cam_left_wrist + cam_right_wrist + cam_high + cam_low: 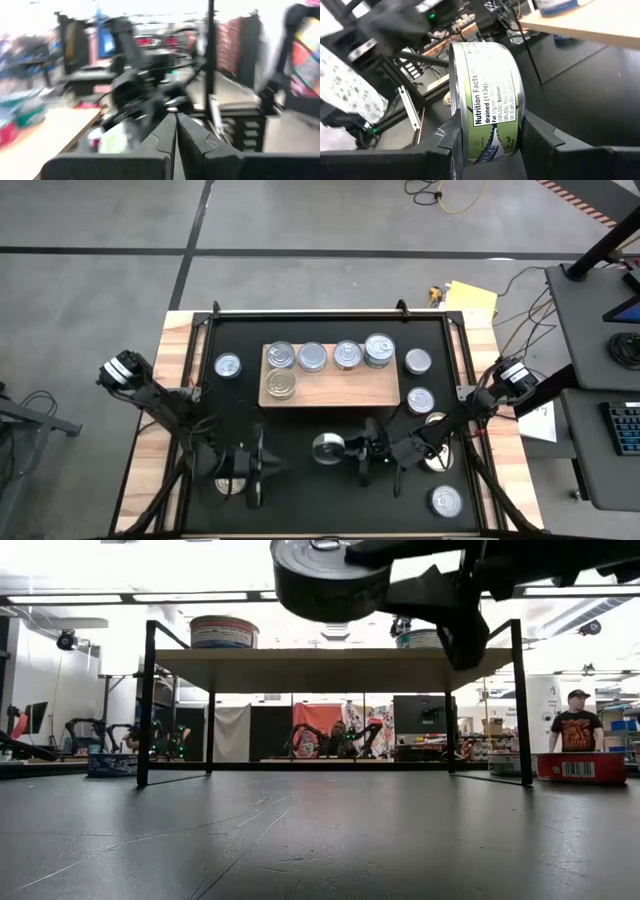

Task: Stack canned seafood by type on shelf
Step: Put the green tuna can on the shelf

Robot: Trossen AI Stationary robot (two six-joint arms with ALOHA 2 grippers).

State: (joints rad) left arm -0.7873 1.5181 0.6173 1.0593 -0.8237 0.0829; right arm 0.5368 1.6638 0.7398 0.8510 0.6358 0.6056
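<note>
Right tool (pixel 347 448) grips a tin (pixel 328 448) above the mat (pixel 300 430).

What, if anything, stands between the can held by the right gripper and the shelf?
Nothing visible. The right gripper holds a can above bare black mat just in front of the shelf. On the shelf, cans line the back row and one sits front left; the front right is bare.
</note>
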